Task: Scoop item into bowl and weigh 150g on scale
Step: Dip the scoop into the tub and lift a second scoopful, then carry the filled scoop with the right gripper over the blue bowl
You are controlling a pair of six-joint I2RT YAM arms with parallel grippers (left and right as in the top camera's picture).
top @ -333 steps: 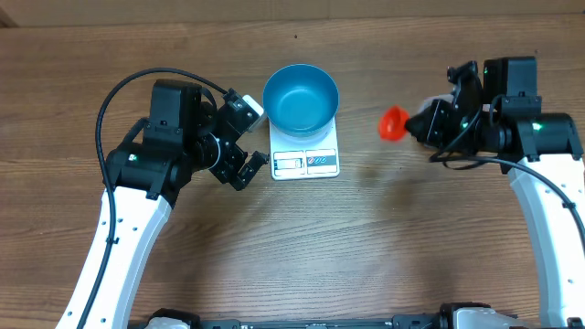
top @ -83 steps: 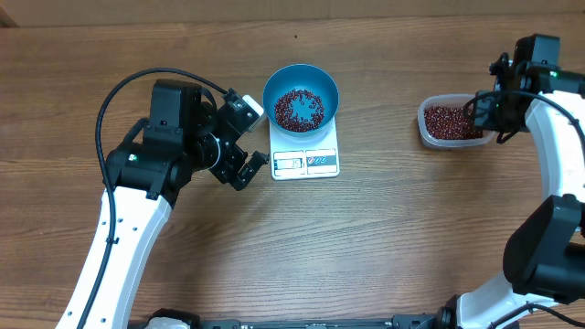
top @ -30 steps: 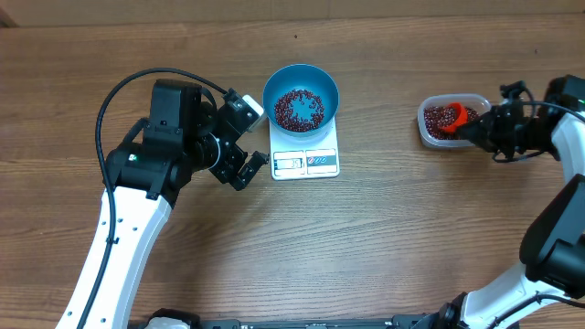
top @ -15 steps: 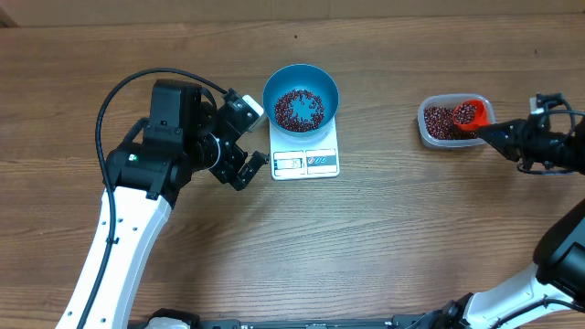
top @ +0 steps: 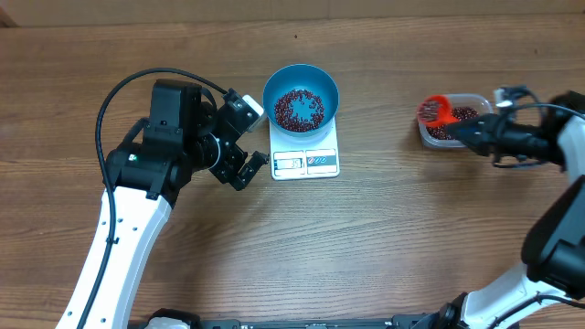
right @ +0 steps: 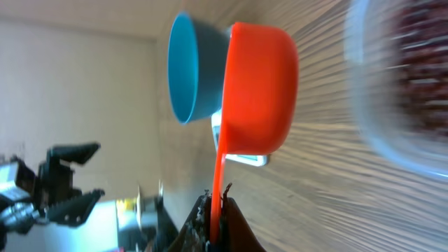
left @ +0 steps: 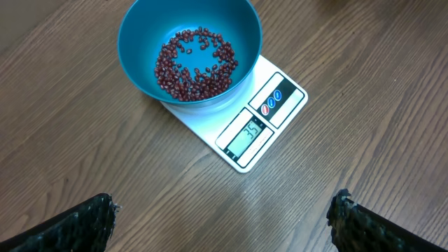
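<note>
The right hand [top: 468,134] is clenched on the handle of an orange scoop [top: 435,110] with beans in it, held over the left end of the clear tub [top: 484,99]. The left hand [top: 245,137] hangs released, fingers wide, just beside the scale [left: 283,98] on the counter [top: 384,238] — the blue bowl [left: 140,42] sits on the scale, a shallow layer of beans [left: 196,63] inside

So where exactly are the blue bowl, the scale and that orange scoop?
blue bowl [left: 143,31], left wrist view, on its bare inner wall.
scale [left: 250,131], left wrist view, on its small display.
orange scoop [right: 260,91], right wrist view, on the outside of its cup.
</note>
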